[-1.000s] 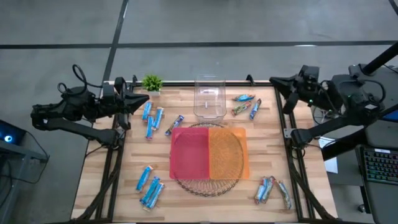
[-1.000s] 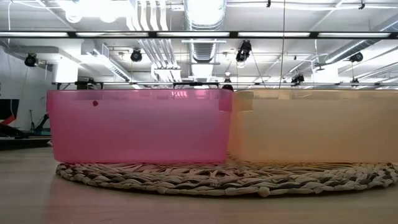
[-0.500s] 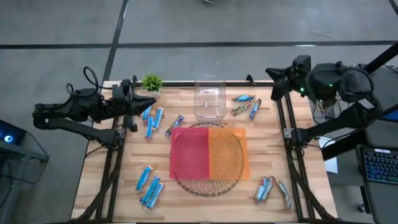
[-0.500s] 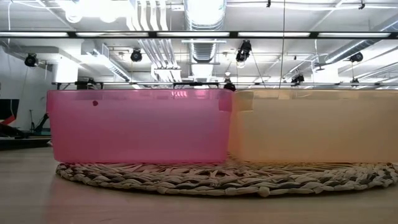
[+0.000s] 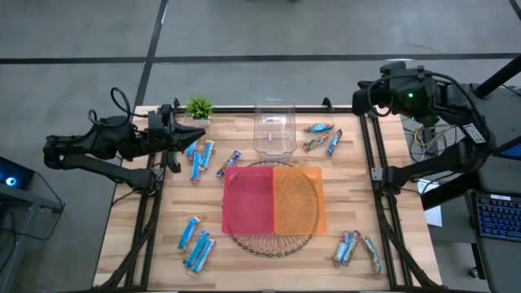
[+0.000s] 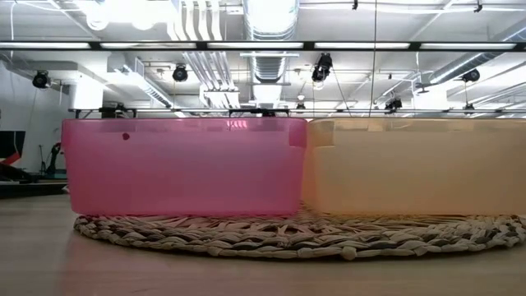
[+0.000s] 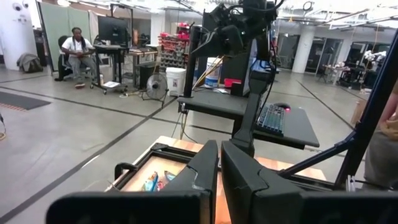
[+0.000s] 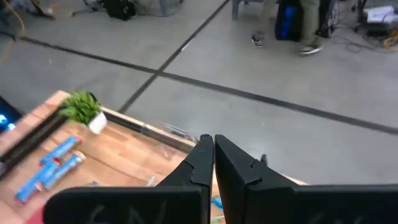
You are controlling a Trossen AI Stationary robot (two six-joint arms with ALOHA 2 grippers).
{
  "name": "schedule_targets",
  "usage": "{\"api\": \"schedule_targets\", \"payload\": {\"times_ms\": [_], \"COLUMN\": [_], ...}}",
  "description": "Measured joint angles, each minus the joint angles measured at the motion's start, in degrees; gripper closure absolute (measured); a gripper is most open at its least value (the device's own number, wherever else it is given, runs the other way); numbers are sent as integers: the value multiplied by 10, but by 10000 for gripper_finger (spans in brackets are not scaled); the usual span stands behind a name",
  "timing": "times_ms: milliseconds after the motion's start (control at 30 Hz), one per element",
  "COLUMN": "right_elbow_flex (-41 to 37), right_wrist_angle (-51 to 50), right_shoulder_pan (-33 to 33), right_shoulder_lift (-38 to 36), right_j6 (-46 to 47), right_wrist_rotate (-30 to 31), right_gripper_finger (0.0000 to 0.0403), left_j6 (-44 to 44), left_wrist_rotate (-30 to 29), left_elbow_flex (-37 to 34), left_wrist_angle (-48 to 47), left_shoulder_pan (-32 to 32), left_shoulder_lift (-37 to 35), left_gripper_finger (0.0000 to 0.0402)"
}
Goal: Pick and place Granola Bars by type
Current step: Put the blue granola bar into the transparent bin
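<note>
Granola Bars in shiny wrappers, mostly light blue, lie flat on the wooden table in groups: far left (image 5: 199,156), near left (image 5: 195,242), far right (image 5: 323,138) and near right (image 5: 356,248). My left gripper (image 5: 191,133) is shut and level above the table's far left edge, beside the far-left bars. My right gripper (image 5: 358,102) is shut, high over the far right corner, with its fingers slanting down. The right wrist view shows those shut fingers (image 8: 213,140) above a few blue bars (image 8: 53,165).
A pink bin (image 5: 248,199) and an orange bin (image 5: 299,199) stand side by side on a woven round mat (image 6: 288,234) at the table's middle. A clear container (image 5: 273,128) stands behind them. A small green plant (image 5: 199,107) sits at the far left.
My right gripper has swung toward the table's far edge and has tipped its fingers downward; it has stayed shut. No bar has moved.
</note>
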Motion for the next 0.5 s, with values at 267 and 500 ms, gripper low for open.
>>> {"api": "schedule_targets", "payload": {"times_ms": [267,500], "right_elbow_flex": [-23,-19], "right_wrist_angle": [4,8], "right_shoulder_pan": [0,-10], "right_shoulder_lift": [1,38], "right_j6": [-28,-42], "right_wrist_rotate": [1,-32], "right_gripper_finger": [394,394], "left_j6": [-2,-5], "left_wrist_rotate": [0,0], "left_elbow_flex": [0,0], "left_wrist_angle": [0,0], "left_shoulder_pan": [0,0], "left_shoulder_lift": [4,8], "left_gripper_finger": [397,397]}}
